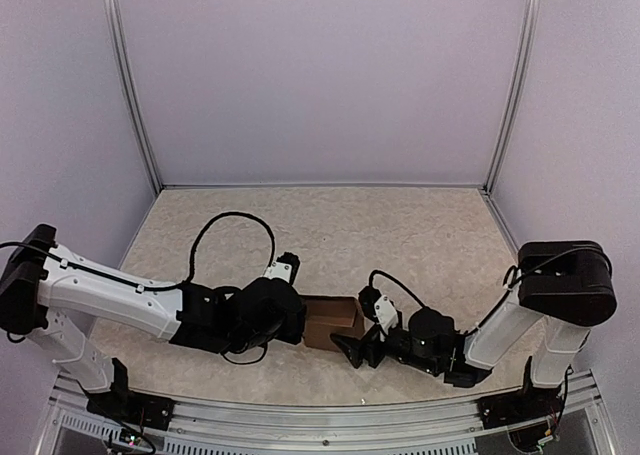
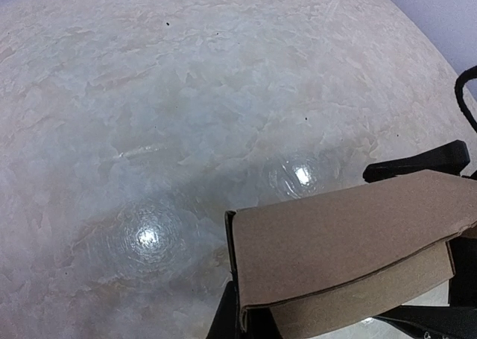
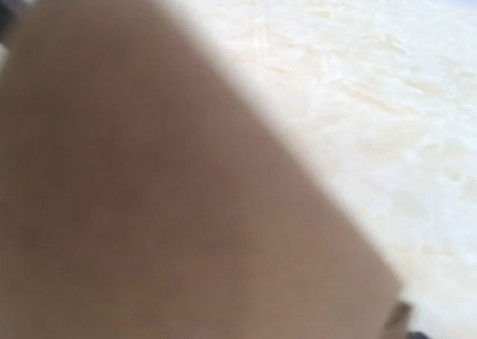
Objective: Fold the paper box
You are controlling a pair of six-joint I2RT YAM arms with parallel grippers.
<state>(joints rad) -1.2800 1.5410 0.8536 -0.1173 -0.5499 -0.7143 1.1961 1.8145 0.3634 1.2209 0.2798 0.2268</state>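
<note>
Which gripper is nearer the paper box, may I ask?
Left: the left gripper grips the paper box at its left edge; the right gripper sits open at its right end.

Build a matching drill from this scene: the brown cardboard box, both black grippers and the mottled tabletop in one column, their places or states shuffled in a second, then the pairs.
Things
1. brown cardboard paper box
2. left gripper
3. right gripper
4. beige mottled tabletop

Places or states
a. open, at the box's right near corner
b. glossy, showing two glare spots
c. partly folded, between the two grippers
d. shut on the box's left edge

Pairs: 1-c, 2-d, 3-a, 4-b
</note>
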